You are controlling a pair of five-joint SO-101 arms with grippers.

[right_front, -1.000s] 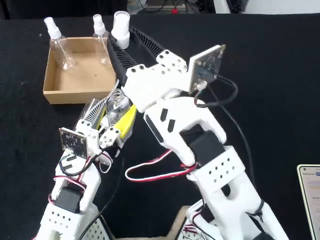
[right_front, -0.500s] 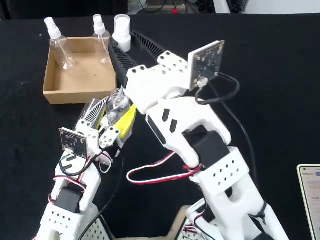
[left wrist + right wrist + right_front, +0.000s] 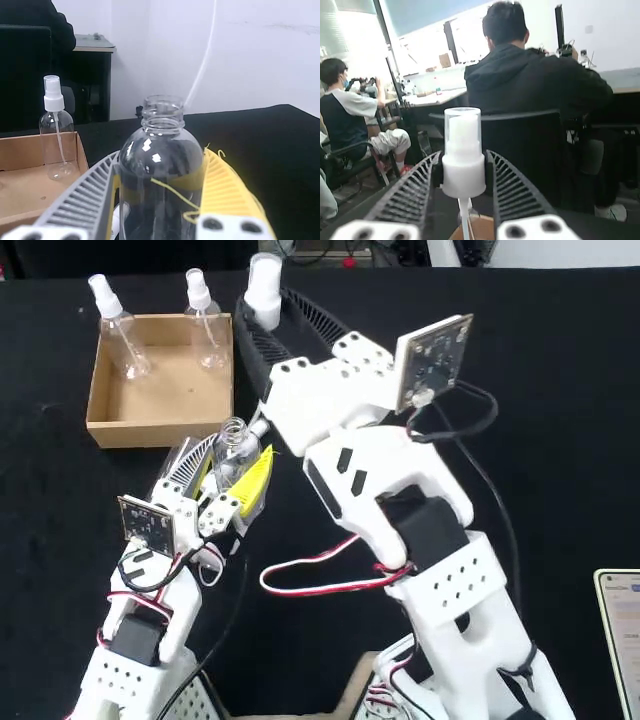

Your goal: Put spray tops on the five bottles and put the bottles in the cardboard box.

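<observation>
An uncapped clear bottle (image 3: 232, 452) stands upright in my left gripper (image 3: 230, 478), which is shut on it between a grey and a yellow finger. In the left wrist view the bottle (image 3: 160, 165) has an open mouth, and a thin white tube slants up from its rim. My right gripper (image 3: 266, 318) is shut on a white spray top (image 3: 265, 285), held high behind the bottle. The spray top (image 3: 463, 155) sits between the ribbed black fingers (image 3: 512, 192) with its tube hanging down. The cardboard box (image 3: 110, 405) holds two capped bottles (image 3: 118, 332) (image 3: 204, 322).
A red and white cable (image 3: 320, 575) loops beside the right arm. A phone (image 3: 620, 630) lies at the table's right edge. The black tabletop lies bare right of the arms. In the left wrist view a capped bottle (image 3: 56, 137) stands in the box (image 3: 30, 165).
My right gripper has shifted right and toward the back with the spray top. The left gripper and its bottle have stayed put.
</observation>
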